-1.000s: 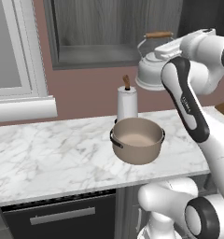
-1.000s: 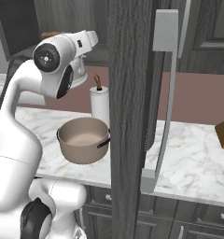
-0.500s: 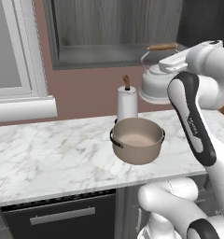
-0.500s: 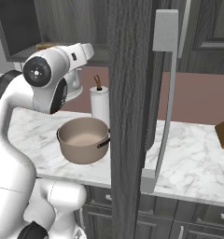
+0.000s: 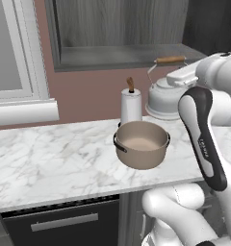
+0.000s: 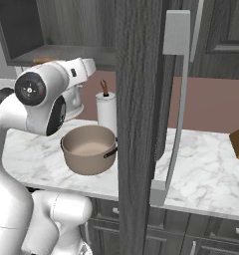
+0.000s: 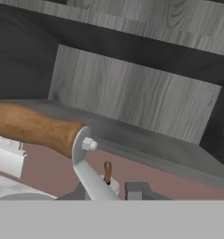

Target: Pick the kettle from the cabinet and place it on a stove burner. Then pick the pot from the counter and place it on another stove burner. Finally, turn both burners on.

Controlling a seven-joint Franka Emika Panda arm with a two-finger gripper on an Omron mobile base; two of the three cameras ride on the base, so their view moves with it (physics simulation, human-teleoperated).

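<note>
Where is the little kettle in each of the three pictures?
Left base view: the kettle is right of centre, behind the white arm, below the cabinet shelf.
Right base view: at the left, a bit of its body peeks from behind the arm.
Hand view: its wooden handle top crosses the left.
Shared landmark: the paper-towel roll.

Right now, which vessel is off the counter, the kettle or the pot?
The kettle: it hangs by its wooden-topped handle at the gripper. The beige pot sits on the counter.

No words, labels, brands, numbers or signs can be read on anything in these pictures; the arm's small dark marking is too blurred to read.
</note>
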